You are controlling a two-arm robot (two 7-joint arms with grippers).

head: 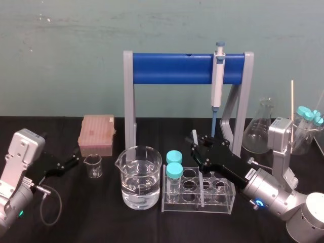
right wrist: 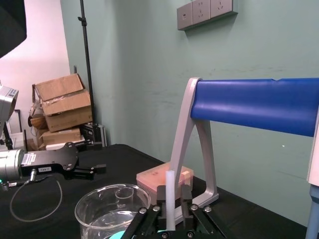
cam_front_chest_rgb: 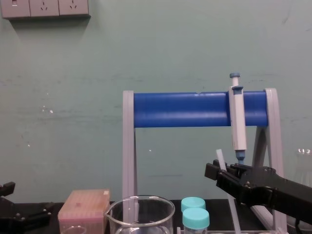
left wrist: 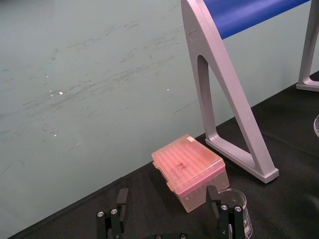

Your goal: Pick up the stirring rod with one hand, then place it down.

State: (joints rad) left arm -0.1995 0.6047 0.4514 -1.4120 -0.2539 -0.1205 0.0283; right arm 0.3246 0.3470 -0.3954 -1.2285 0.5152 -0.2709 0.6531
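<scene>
**One gripper opening around the rod, the other parked open**

Farthest left, the left gripper [head: 75, 159] is parked low over the table. Its fingers are spread wide and nothing is held between them. A pink tip box [head: 97, 132] and a small beaker [head: 93, 166] sit just beyond its fingertips, untouched, which suits a task meant for a single hand.

Between the two grippers a large beaker [head: 139, 177] of clear liquid is stood. Two capped tubes [head: 174, 169] are housed in the left end of the tube rack [head: 223, 200], which lies directly beneath the right gripper [head: 199, 145].

That gripper is opening around the stirring rod [head: 194, 136], releasing it near its upper end. A short stub is left above the fingers, and the long remainder reaches down into the rack. The rod is nearly upright, probably so that it can pass through the rack's opening without levering against it. Whether its lower end is resting on the rack floor cannot be told.

Just behind and above the gripper, a pipette [head: 217, 76] is hung from the blue stand [head: 172, 69]. Its tip is near the rod's top, so any lift is judged to need clearance there.
</scene>
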